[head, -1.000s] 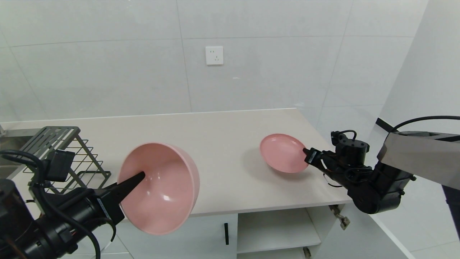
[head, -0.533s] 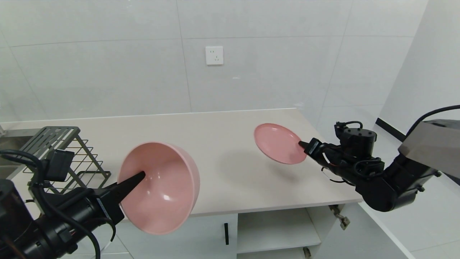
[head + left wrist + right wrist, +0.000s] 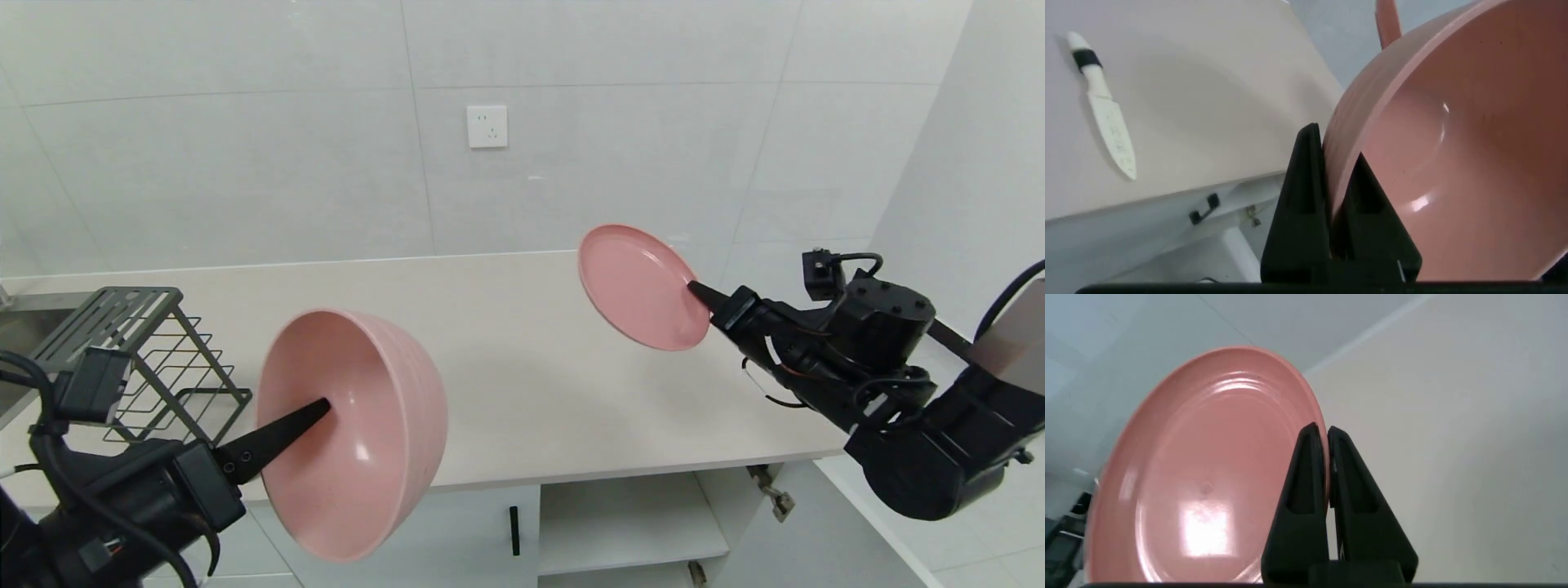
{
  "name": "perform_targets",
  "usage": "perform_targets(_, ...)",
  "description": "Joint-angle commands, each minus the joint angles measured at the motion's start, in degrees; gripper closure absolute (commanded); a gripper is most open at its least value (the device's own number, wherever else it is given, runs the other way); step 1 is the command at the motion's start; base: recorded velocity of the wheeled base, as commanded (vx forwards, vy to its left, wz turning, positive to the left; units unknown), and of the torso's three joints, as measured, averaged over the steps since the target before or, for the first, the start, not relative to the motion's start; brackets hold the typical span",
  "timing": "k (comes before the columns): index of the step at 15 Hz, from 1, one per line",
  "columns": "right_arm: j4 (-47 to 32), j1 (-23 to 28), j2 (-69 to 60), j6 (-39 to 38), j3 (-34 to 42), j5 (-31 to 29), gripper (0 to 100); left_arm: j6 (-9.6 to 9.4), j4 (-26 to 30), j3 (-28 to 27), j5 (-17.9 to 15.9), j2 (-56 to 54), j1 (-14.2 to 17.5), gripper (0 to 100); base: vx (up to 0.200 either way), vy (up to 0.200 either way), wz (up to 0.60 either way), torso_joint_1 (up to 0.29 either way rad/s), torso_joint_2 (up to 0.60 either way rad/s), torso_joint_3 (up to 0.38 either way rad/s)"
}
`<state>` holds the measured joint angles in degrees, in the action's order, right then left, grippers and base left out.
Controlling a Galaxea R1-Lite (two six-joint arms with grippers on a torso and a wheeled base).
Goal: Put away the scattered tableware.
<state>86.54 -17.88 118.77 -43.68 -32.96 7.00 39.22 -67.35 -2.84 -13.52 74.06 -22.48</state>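
Left fingers [image 3: 277, 429] clamped on pink bowl [image 3: 367, 425] rim; right fingers [image 3: 709, 297] clamped on pink plate [image 3: 637, 286] rim.

Head view: bowl [image 3: 359, 425] wall is covering outer finger of left tool [image 3: 325, 403] and blocking stretch of table [image 3: 522, 367] front edge. Plate [image 3: 641, 286] is hiding back finger of right tool [image 3: 694, 287]. Left arm [image 3: 122, 498] is masking near lower corner of rack [image 3: 147, 327]. Shelf [image 3: 629, 523] under table is running off bottom edge.

Left wrist view: bowl is running off frame on two sides; plate is showing as sliver, cut by frame edge.

Right wrist view: plate is getting cut by frame edge.
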Motion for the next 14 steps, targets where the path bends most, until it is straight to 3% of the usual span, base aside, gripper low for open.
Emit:
perform_targets(1,3.46,-0.49,0.58,0.61,4.93,-0.14,100,0.69,-0.5,0.56,-0.28,-1.02,-0.46,100,0.0,0.0,0.0,0.0,0.0,0.0)
perform_targets(5,3.46,-1.19,-1.44,2.28,10.02,-1.64,100,2.44,2.31,1.96,-2.48,-12.18,-3.8,100,0.0,0.0,0.0,0.0,0.0,0.0)
perform_targets(7,3.46,-3.47,-3.37,6.24,10.11,-4.8,100,2.36,9.7,2.66,-2.83,-16.4,-4.06,100,0.0,0.0,0.0,0.0,0.0,0.0)
perform_targets(9,3.46,-5.41,-4.69,7.12,10.02,-4.89,100,0.86,16.46,0.38,-2.65,-16.84,-4.24,100,0.0,0.0,0.0,0.0,0.0,0.0)
perform_targets(10,3.46,-6.11,-5.04,7.64,9.5,-5.94,100,-1.95,23.94,-6.04,-2.13,-15.26,-3.01,100,0.0,0.0,0.0,0.0,0.0,0.0)
perform_targets(12,3.46,-6.11,-5.22,9.93,9.67,-7.0,100,-4.41,30.26,-14.74,-1.77,-12.8,-0.81,100,0.0,0.0,0.0,0.0,0.0,0.0)
perform_targets(13,3.46,-6.11,-5.22,10.1,9.94,-7.0,100,-4.85,30.7,-15.53,-1.77,-12.36,-0.72,100,0.0,0.0,0.0,0.0,0.0,0.0)
perform_targets(14,3.46,-6.64,-7.94,10.46,12.66,-7.0,100,-9.42,31.58,-18.87,0.25,-6.47,0.24,100,0.0,0.0,0.0,0.0,0.0,0.0)
